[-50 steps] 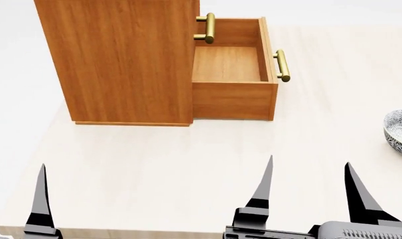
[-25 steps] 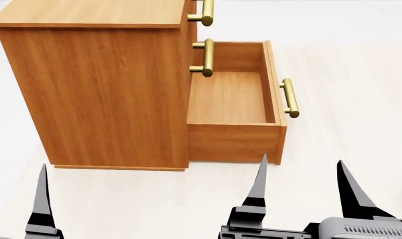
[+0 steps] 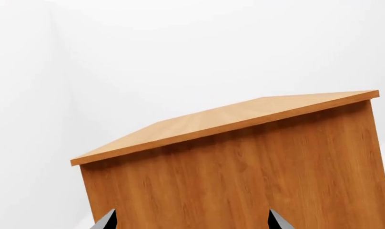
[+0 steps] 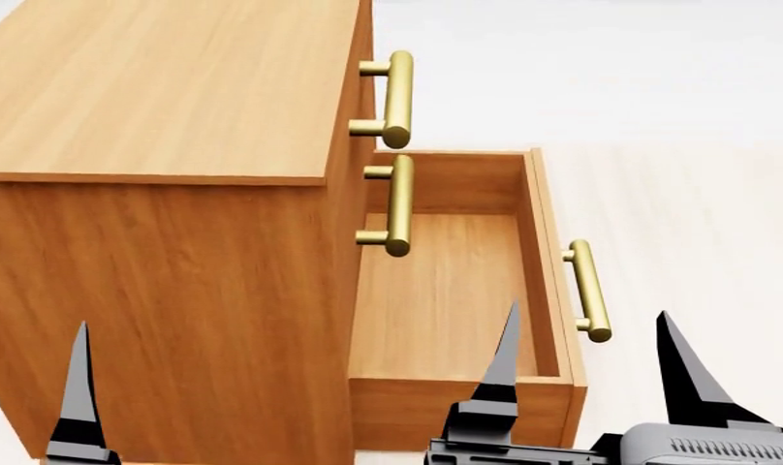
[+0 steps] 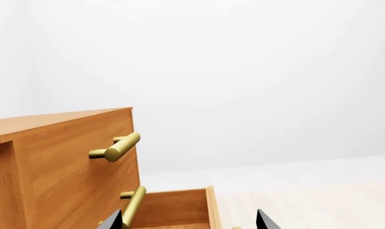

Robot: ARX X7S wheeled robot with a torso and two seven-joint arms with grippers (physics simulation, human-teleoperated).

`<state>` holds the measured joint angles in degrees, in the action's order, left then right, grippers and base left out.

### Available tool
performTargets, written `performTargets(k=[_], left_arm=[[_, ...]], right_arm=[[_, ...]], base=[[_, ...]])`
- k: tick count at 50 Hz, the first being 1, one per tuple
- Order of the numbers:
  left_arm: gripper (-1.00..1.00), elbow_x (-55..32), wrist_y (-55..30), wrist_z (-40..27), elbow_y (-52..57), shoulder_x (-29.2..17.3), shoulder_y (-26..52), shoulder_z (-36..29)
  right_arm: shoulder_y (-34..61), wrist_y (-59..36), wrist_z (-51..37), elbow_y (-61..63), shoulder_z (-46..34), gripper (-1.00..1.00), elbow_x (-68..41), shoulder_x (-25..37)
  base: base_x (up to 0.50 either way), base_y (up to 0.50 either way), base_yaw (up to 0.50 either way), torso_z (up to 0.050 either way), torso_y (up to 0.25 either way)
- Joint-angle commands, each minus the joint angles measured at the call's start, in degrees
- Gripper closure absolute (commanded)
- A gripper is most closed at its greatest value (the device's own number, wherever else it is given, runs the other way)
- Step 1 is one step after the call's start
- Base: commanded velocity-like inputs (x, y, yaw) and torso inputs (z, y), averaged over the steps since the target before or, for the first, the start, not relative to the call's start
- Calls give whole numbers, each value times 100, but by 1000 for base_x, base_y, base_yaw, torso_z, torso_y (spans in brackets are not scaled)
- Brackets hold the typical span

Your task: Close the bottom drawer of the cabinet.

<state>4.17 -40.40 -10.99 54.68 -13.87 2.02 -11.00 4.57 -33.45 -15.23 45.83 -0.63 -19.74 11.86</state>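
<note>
The orange-brown cabinet [image 4: 172, 194] fills the left of the head view. Its bottom drawer [image 4: 450, 300] is pulled out to the right and empty, with its brass handle [image 4: 588, 291] on the front face. The two upper drawers are shut, each with a brass handle [image 4: 394, 97]. My right gripper [image 4: 585, 363] is open and empty, low in front of the open drawer's near corner. My left gripper [image 3: 191, 222] is open and empty, facing the cabinet's side wall [image 3: 243, 176]. The right wrist view shows the cabinet [image 5: 59, 162] and the drawer's inside [image 5: 173, 207].
The cabinet stands on a pale wooden tabletop [image 4: 702, 223] that stretches to the right of the drawer. White background lies beyond the table.
The head view has moved closer and higher: the cabinet and open drawer now look larger and lower in view, and the cabinet top shows. The bowl at the right has left the view.
</note>
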Motion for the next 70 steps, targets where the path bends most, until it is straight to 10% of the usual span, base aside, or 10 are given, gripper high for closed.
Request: performTargets(k=[1, 14, 20, 70], left_arm=[[-100, -31, -8, -30, 11, -10, -6, -8], [-100, -70, 6, -60, -2, -34, -11, 8], [-100, -90, 37, -78, -35, -41, -11, 14], [-100, -208, 38, -190, -65, -117, 12, 6]], right_arm=[[30, -2, -84, -33, -62, -100, 52, 52], [610, -1321, -622, 1085, 289, -100, -147, 228], [1540, -1910, -2062, 1402, 346, -100, -1980, 1505], [-92, 3270, 475, -4722, 580, -100, -126, 798]], base=[[500, 0, 0, 0, 0], [38, 0, 0, 0, 1], [0, 0, 0, 0, 0], [0, 0, 0, 0, 0]])
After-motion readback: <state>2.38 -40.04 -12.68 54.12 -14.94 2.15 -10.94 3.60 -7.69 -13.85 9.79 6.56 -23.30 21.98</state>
